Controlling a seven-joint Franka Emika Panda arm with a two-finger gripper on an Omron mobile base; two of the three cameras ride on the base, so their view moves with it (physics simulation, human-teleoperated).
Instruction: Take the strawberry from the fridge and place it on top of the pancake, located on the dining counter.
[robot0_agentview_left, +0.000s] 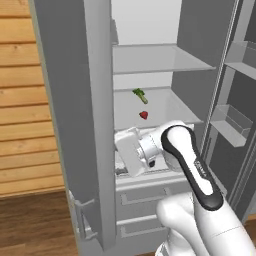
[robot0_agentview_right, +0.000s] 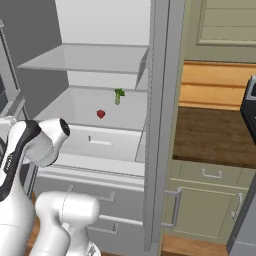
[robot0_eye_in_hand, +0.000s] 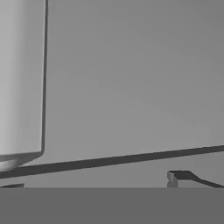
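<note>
1. Target: the tiny bright red heart-shaped strawberry (robot0_agentview_left: 143, 115) sits loose on the pale grey middle shelf (robot0_agentview_left: 170, 107) of the tall light-grey two-door fridge (robot0_agentview_left: 75, 125), doors open. In the right base view it's at (robot0_agentview_right: 100, 114), near the middle of that shelf.
2. The thin green stalk-like vegetable (robot0_agentview_left: 140, 95) lies behind the berry, at about 12 o'clock from it in the left base view, apart from it, not touching. Don't grab that one.
3. Handling, my read: very light, soft, bruises easily, and rounded, so it can roll or squirt out under a hard pinch. Much smaller than the hand, so expect little margin on alignment.
4. Where to grip: across the widest part of the body, one finger on each side, low enough to seat it between the pads. Close gently.
5. The white two-finger gripper (robot0_agentview_left: 131, 152) is below the berry's shelf, at about 6 o'clock from the berry in the left base view, level with the pale grey crisper drawer front (robot0_agentview_right: 102, 142), wrist pointing left toward the door.
6. Jaws: you can't tell how far open. The fingers are hidden in both base views, and the hand view gives just a dark tip (robot0_eye_in_hand: 181, 177) at the bottom against flat grey fridge surfaces. Nothing visibly held; touching anything can't be confirmed.
7. Your next move needs the hand raised to shelf height before reaching in.
</note>
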